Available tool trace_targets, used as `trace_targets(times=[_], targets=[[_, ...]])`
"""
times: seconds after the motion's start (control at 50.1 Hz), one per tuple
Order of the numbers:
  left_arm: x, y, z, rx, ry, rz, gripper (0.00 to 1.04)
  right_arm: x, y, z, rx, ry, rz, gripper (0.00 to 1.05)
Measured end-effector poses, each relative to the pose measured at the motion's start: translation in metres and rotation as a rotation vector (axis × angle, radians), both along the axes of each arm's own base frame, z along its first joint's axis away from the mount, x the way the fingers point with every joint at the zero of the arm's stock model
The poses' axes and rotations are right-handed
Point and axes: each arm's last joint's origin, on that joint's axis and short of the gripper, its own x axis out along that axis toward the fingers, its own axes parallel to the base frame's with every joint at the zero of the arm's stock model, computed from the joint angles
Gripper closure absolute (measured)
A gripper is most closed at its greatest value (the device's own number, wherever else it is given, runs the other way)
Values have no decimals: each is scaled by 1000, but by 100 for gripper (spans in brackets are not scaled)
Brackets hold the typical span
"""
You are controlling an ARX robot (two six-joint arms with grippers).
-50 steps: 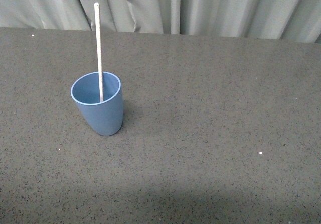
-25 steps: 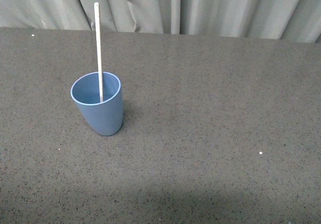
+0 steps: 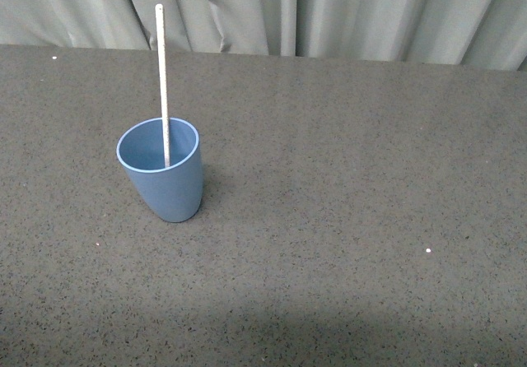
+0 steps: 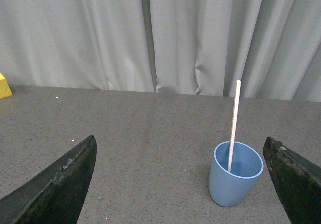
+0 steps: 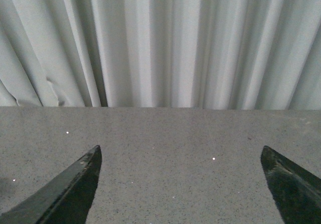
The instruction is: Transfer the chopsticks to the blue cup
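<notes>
The blue cup (image 3: 162,178) stands upright on the dark speckled table, left of centre in the front view. The chopstick (image 3: 161,71), a thin pale stick, stands in it, its lower end inside the cup and its top well above the rim. In the left wrist view the cup (image 4: 233,179) and the chopstick (image 4: 234,113) show ahead of my left gripper (image 4: 180,184), which is open and empty, well back from the cup. My right gripper (image 5: 180,184) is open and empty over bare table. Neither arm shows in the front view.
The dark speckled table (image 3: 346,219) runs back to a grey curtain (image 3: 329,13). A yellow object (image 4: 4,86) sits at the table's far edge in the left wrist view.
</notes>
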Motion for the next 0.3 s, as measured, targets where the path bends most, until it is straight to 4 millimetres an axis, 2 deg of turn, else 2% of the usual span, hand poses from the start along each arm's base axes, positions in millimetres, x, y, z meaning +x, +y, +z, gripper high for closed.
trace_targets(times=[0.299], targets=[[0, 0, 0, 0, 0, 0, 7, 0, 0, 0, 0, 0, 0, 9]])
